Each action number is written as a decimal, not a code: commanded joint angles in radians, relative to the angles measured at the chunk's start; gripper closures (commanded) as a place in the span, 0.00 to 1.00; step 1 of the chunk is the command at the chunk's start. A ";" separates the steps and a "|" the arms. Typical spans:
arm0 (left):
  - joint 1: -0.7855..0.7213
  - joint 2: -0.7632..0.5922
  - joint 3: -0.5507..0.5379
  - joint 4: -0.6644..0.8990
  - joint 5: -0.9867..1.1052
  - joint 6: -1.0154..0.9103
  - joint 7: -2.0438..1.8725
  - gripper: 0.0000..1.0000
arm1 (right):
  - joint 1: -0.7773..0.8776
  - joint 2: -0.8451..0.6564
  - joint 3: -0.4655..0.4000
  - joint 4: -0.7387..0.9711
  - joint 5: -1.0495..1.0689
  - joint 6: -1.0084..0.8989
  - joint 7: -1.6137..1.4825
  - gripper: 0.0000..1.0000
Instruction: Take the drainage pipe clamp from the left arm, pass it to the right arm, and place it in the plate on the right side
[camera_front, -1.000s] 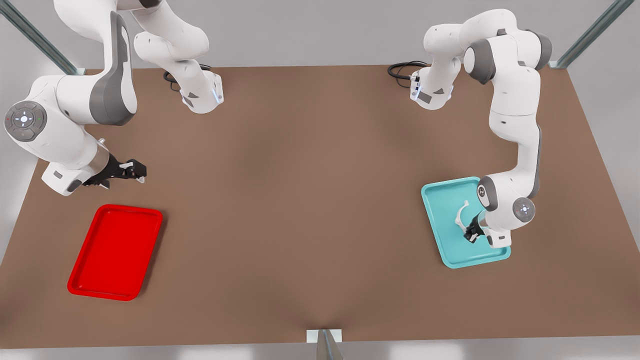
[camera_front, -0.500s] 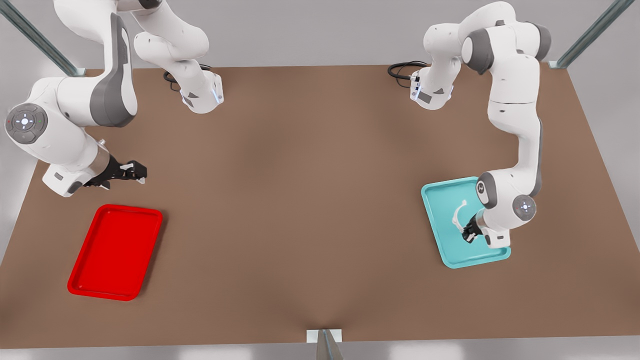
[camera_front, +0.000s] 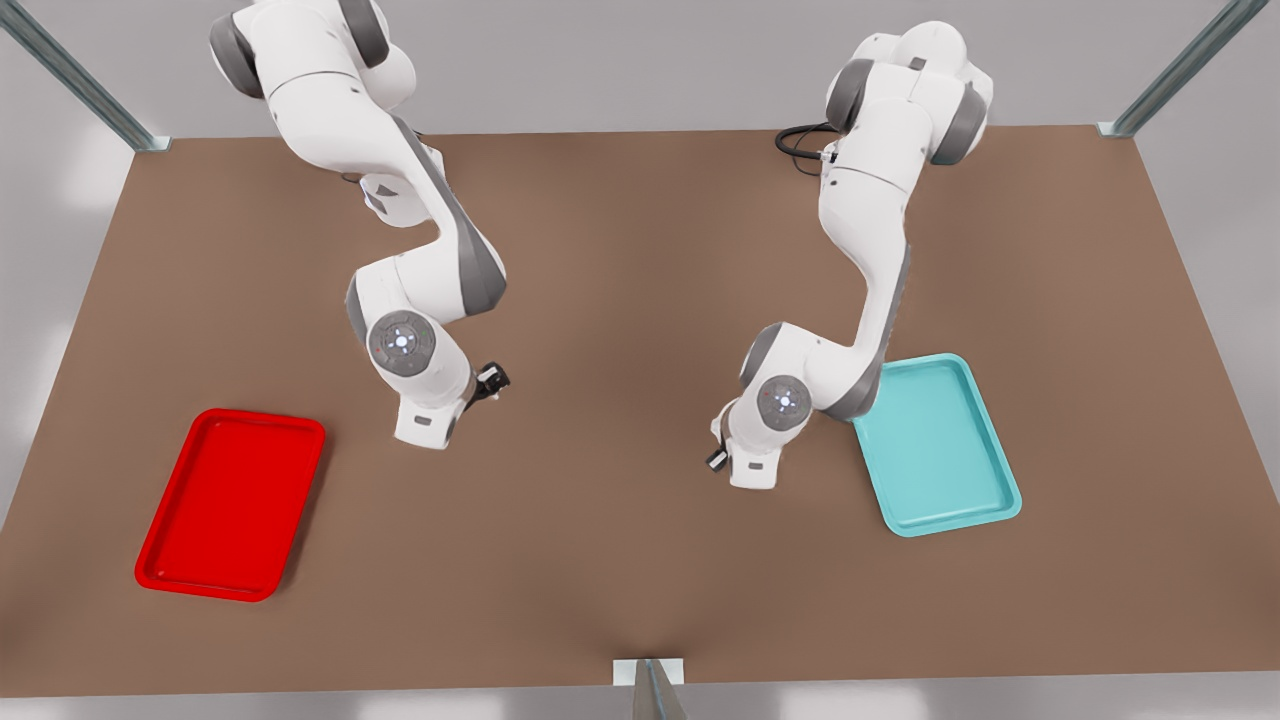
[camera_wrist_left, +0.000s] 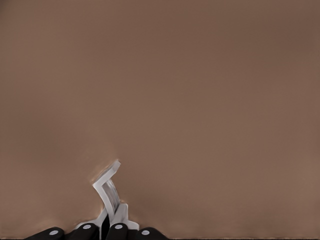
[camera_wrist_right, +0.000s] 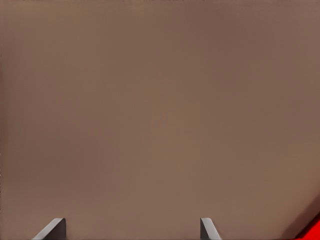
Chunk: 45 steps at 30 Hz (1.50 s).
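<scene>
Simulated robot lab: bare brown table (camera_front: 640, 560), metal frame struts (camera_front: 75, 75).

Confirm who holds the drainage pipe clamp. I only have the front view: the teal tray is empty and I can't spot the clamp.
Observer: The left gripper has it. In the left wrist view it is shut on the drainage pipe clamp, which sticks out past the tips.
Operator: What's under it?
Observer: Bare brown table, no tray beneath the clamp.
Operator: And the other arm, ready to receive?
Observer: The right gripper is open with nothing in it, facing bare table.
Operator: Anything else in its wrist view?
Observer: A corner of the red plate at the frame's edge.
</scene>
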 joint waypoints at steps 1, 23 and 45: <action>-0.023 0.027 -0.024 0.072 -0.019 -0.071 -0.894 0.79 | 0.019 -0.001 0.001 -0.019 0.007 0.177 0.005 0.00; -0.118 0.175 -0.055 0.342 0.018 0.001 -1.382 0.79 | 0.126 0.022 0.073 -0.165 0.029 0.470 0.003 0.00; -0.127 0.185 -0.058 0.344 0.018 0.008 -1.396 0.79 | 0.150 0.130 0.073 -0.130 0.044 0.484 -0.011 0.00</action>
